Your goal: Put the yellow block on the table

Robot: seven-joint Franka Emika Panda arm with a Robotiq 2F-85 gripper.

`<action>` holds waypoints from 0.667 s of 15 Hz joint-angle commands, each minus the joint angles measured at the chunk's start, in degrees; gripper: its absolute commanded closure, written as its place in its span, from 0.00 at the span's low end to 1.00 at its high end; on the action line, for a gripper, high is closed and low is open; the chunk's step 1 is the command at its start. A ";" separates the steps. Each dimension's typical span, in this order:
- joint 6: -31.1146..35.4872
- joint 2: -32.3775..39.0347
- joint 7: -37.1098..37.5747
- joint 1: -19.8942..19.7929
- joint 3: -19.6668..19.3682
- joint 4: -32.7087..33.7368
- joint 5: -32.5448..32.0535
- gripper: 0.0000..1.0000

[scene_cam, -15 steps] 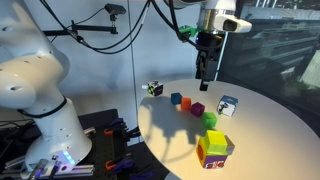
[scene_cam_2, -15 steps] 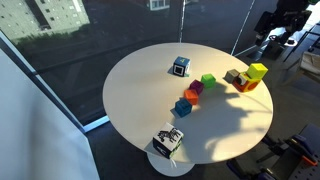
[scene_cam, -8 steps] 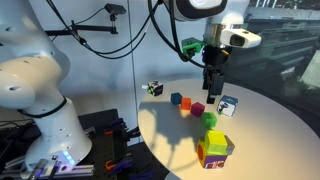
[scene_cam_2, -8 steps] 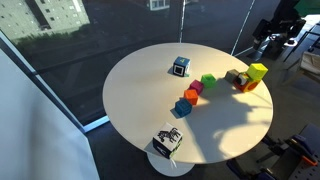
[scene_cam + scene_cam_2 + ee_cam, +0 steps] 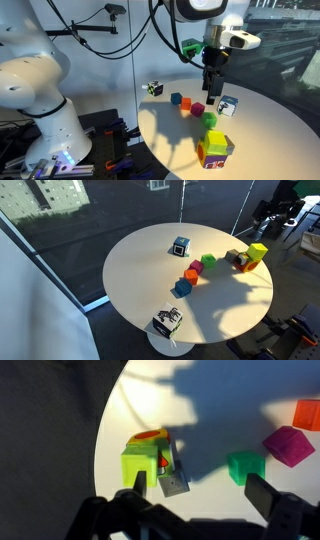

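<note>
The yellow block [image 5: 142,464] is a small lime-tinged cube resting on the larger multicoloured cube [image 5: 172,482] near the table's edge. It also shows in both exterior views [image 5: 212,140] [image 5: 257,252]. The round cream table [image 5: 260,135] [image 5: 150,280] holds it all. My gripper [image 5: 209,84] hangs open and empty well above the table, over the gap between the green cube and the yellow block. In the wrist view the gripper [image 5: 205,500] has its fingers wide apart, with the yellow block just beyond the left finger [image 5: 138,490].
A row of small cubes crosses the table: green [image 5: 210,119], magenta [image 5: 198,109], orange [image 5: 187,103], blue [image 5: 176,99]. A white-and-blue cube [image 5: 228,105] and a black-and-white patterned cube [image 5: 153,88] stand apart. A robot base [image 5: 40,80] stands beside the table.
A second ago the gripper was higher and further back; it came down and sideways over the cubes. In the last half second nothing has moved.
</note>
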 commanded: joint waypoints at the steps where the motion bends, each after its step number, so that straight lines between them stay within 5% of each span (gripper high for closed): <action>1: 0.52 1.34 0.67 -0.31 -0.40 0.55 -0.42 0.00; 10: 6.30 6.61 0.64 -1.35 -2.97 0.79 0.77 0.00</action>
